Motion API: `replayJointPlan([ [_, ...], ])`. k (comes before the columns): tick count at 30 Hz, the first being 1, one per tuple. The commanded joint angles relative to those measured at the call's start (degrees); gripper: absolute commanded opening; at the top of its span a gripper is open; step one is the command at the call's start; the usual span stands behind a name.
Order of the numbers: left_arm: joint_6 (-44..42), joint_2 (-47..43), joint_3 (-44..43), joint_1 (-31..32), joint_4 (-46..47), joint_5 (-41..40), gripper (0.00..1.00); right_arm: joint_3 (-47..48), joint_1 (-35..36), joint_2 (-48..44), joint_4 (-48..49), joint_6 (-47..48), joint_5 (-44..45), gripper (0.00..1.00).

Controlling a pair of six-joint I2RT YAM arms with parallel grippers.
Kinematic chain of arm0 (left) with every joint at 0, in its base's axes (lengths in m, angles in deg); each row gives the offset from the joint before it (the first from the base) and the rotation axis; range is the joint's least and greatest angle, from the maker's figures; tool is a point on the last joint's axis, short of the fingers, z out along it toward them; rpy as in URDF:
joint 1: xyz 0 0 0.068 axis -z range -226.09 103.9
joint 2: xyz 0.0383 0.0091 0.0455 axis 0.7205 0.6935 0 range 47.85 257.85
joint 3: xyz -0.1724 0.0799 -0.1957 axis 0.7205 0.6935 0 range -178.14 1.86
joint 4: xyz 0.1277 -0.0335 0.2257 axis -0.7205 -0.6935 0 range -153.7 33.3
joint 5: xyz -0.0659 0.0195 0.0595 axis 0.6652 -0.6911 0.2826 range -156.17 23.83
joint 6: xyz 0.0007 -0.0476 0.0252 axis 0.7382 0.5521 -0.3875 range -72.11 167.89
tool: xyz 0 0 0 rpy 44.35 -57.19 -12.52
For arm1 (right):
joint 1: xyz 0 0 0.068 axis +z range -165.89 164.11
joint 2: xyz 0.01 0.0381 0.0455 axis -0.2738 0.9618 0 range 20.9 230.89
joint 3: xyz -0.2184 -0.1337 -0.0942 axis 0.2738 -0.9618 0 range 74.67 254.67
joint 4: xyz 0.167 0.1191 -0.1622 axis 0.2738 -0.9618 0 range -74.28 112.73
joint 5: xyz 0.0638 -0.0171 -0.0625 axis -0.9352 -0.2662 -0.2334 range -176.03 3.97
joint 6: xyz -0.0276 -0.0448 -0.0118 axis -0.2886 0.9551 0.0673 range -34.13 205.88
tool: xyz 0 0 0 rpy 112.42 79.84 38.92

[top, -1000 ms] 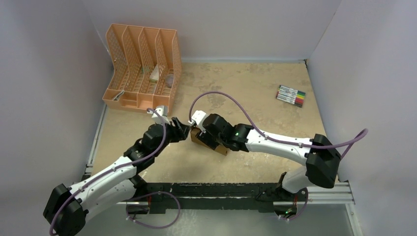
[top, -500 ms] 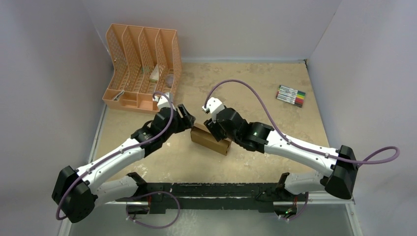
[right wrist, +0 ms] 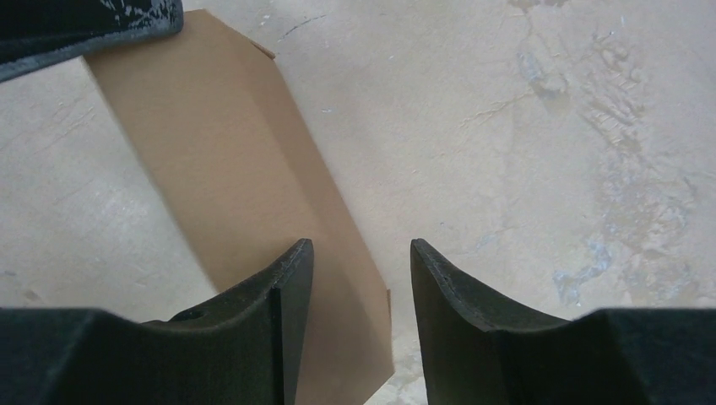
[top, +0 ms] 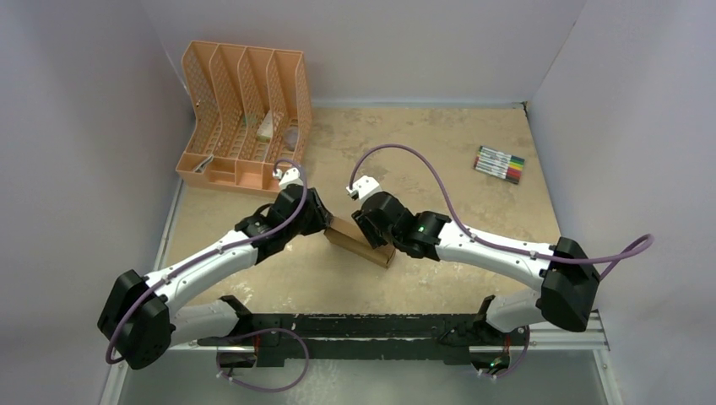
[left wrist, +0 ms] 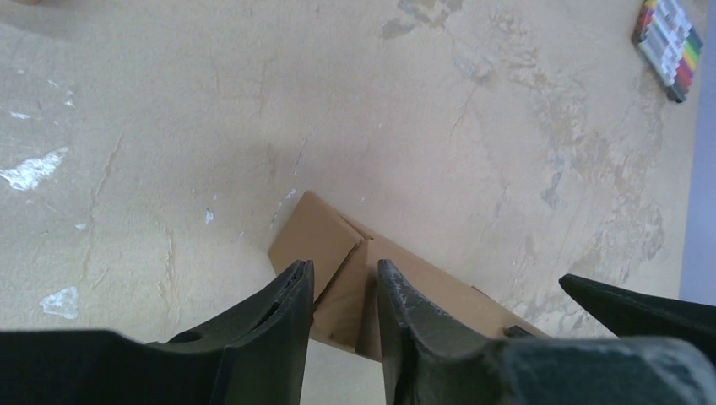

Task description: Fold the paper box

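left gripper (left wrist: pixel 342 268), narrowly parted, and right gripper (right wrist: pixel 361 246), half-open, sit over opposite ends of the paper box (left wrist: pixel 426 291).

The table (top: pixel 439 139) has a beige, mottled top, scuffed with pale chips and darker stains. The paper box (top: pixel 353 243), a small brown cardboard carton, is held up above it between the left gripper (top: pixel 324 221) and the right gripper (top: pixel 365 229), one end just under the left one's fingertips. A peach-orange slotted file organizer (top: pixel 245 118) stands beyond the left gripper, slightly to its left. A pack of coloured markers (top: pixel 500 164) lies well apart from the right gripper, beyond it and to its right.
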Motion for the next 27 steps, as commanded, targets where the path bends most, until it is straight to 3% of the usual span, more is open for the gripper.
replayJointPlan([
  [1,1.1,1.3,1.5,-0.2,2.8,3.6,0.29,-1.3,0.0,-0.3,2.7,-2.7,-1.9,0.49],
  [4,0.9,1.7,2.6,-0.2,3.1,5.0,0.21,-1.9,0.0,0.7,2.6,-3.1,-2.2,0.49],
  [8,1.7,1.5,4.0,-0.2,3.3,5.9,0.19,-3.1,0.0,1.9,3.1,-4.0,-1.9,0.49],
  [16,0.8,2.2,2.1,-0.2,1.9,4.1,0.31,-0.8,0.0,-0.1,1.5,-3.4,-0.6,0.51],
  [22,-0.2,0.2,-3.4,-0.2,-6.1,0.1,0.44,3.3,0.0,-2.9,-1.8,-1.8,0.0,0.52],
  [27,2.3,-2.4,-6.8,-0.2,-14.9,-3.6,0.49,4.6,0.1,-4.9,-1.7,0.8,-8.7,0.47],
])
